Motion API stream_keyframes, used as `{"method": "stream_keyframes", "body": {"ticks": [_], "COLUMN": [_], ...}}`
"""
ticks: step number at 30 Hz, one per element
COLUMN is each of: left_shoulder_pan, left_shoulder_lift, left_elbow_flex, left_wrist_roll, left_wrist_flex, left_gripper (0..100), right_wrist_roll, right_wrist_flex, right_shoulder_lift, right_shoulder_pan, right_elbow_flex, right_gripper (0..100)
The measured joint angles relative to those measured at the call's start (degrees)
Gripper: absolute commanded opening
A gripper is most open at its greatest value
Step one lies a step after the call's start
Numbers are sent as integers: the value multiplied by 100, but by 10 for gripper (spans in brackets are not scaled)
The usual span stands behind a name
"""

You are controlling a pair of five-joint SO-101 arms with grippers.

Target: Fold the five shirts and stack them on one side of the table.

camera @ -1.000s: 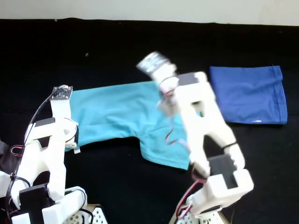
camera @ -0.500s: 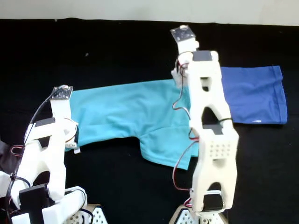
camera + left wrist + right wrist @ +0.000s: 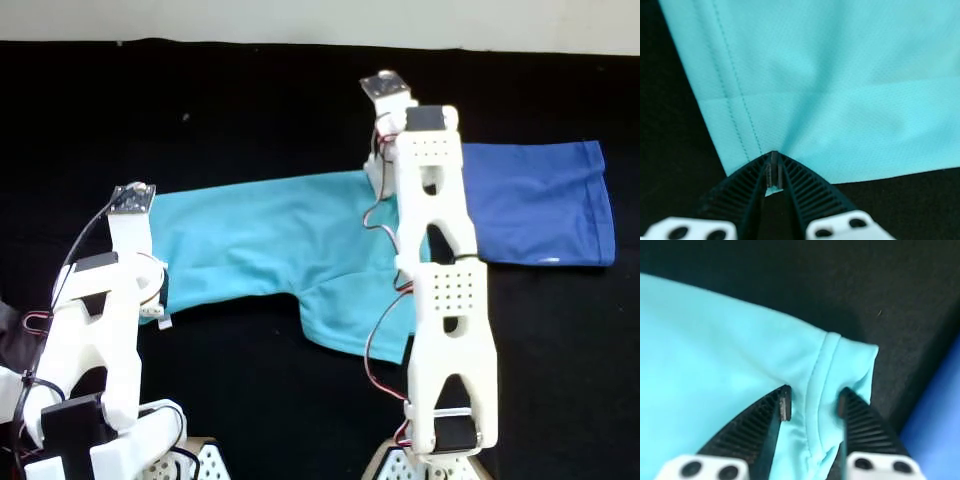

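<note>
Across the black table (image 3: pixel 250 100) lies a soft, limp teal shirt (image 3: pixel 260 235), its hem corner pinched in the closed left gripper (image 3: pixel 773 171) while the right gripper (image 3: pixel 813 403), jaws parted, straddles a stitched edge, likely the firmest hold.

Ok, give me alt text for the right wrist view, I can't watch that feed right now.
The right gripper is open, its jaws on either side of a stitched, bunched edge of the turquoise shirt. The black table lies beyond the shirt, and a strip of the dark blue shirt shows next to it.
</note>
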Motion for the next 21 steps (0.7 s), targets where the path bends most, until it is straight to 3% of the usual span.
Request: {"method": "stream_keyframes", "body": {"ticks": [15, 21], "left_shoulder_pan": [0, 0], "left_shoulder_lift": [-9, -9], "left_elbow_flex": [0, 0], "left_wrist_roll": [0, 0], "left_wrist_flex": [0, 0], "left_gripper": [11, 11], "right_wrist_roll": [0, 466], "right_wrist_flex": [-220, -589], "right_shoulder_lift": [220, 229], "right_shoulder_pan": [387, 387], "right_elbow_flex": [-1231, -1231], "right_gripper": [6, 6]}}
